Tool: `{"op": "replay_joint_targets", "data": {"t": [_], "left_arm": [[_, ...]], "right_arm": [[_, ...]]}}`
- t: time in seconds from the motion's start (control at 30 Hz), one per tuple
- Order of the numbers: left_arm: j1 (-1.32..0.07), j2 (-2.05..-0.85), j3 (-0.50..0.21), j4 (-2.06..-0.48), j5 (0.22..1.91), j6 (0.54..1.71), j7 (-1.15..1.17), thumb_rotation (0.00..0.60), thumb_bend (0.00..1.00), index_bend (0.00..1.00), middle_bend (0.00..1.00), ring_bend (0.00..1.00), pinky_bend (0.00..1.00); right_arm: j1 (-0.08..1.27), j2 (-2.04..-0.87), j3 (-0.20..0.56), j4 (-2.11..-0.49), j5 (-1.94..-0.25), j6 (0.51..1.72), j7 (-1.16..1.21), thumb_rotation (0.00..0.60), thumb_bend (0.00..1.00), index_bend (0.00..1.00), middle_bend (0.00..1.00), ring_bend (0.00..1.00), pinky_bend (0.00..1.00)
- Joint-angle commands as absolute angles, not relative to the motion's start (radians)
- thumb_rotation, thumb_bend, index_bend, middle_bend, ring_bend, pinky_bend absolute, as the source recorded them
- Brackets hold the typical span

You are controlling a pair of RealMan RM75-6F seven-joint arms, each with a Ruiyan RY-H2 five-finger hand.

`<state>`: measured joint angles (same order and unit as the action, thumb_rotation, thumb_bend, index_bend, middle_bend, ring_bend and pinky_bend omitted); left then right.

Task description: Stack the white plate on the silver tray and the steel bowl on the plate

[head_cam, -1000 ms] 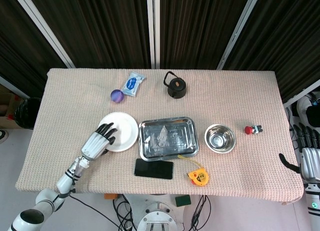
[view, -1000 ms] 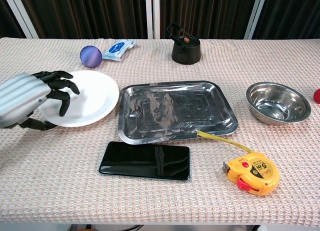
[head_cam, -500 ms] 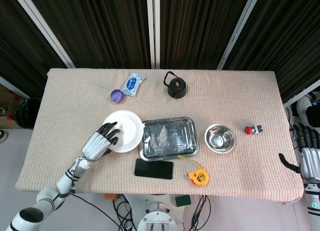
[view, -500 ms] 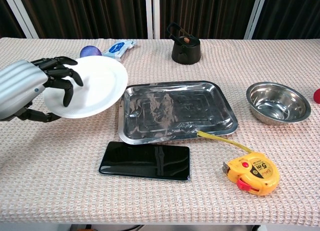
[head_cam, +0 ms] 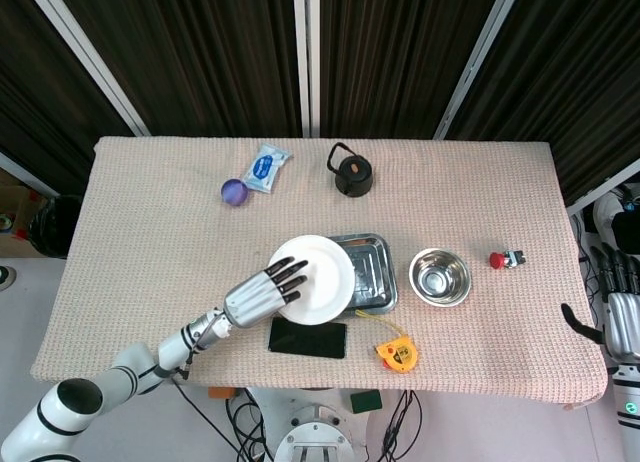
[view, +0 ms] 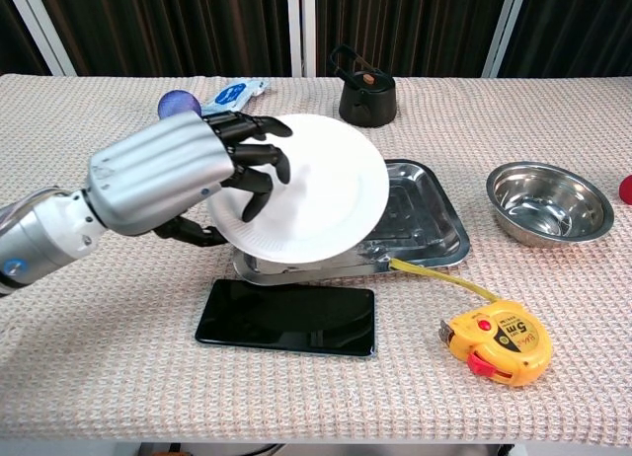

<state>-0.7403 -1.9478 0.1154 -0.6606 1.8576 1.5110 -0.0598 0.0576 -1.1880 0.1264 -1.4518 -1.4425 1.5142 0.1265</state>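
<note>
The robot's left hand holds a white plate in the air above the left part of a silver tray, the plate tilted and clear of the metal. The dark fingers lie spread across the plate's upper face near its left rim, while the thumb reaches beneath the rim, so the plate is pinched at its edge between them. Seen from the head camera, the plate hides most of the tray, leaving only the tray's right end showing, and the hand comes in from the lower left. The steel bowl sits upright on the bench to the right of the tray, apart from it and empty. The right hand hangs off the bench's right edge with its fingers extended and holding nothing. A black phone lies in front of the tray, a yellow tape measure to its right with its tape drawn out toward the tray's corner. A black kettle, a purple ball and a blue-and-white packet stand at the back.
</note>
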Motion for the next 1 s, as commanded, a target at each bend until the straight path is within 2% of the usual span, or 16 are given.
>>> {"op": "replay_joint_targets", "data": {"t": [0.03, 0.6, 1.0], "left_arm": [[-0.797, -1.95, 0.105, -0.694, 1.867, 1.44, -0.036, 0.6, 0.37, 0.8, 0.34, 0.14, 0.25], [-0.931, -1.926, 0.068, -0.773, 1.819, 1.207, -0.084, 0.6, 0.37, 0.8, 0.34, 0.14, 0.25], [-0.971, -1.924, 0.059, -0.74, 1.784, 1.132, -0.168, 0.6, 0.37, 0.8, 0.34, 0.14, 0.25]], "right_arm": [[0.058, -1.188, 0.127, -1.45, -1.44, 1.513, 0.131, 0.6, 0.23, 0.0, 0.0, 0.0, 0.0], [0.061, -1.196, 0.13, -1.417, -1.43, 1.498, 0.167, 0.6, 0.23, 0.0, 0.0, 0.0, 0.0], [0.062, -1.196, 0.132, -1.409, -1.425, 1.494, 0.172, 0.6, 0.23, 0.0, 0.0, 0.0, 0.0]]}}
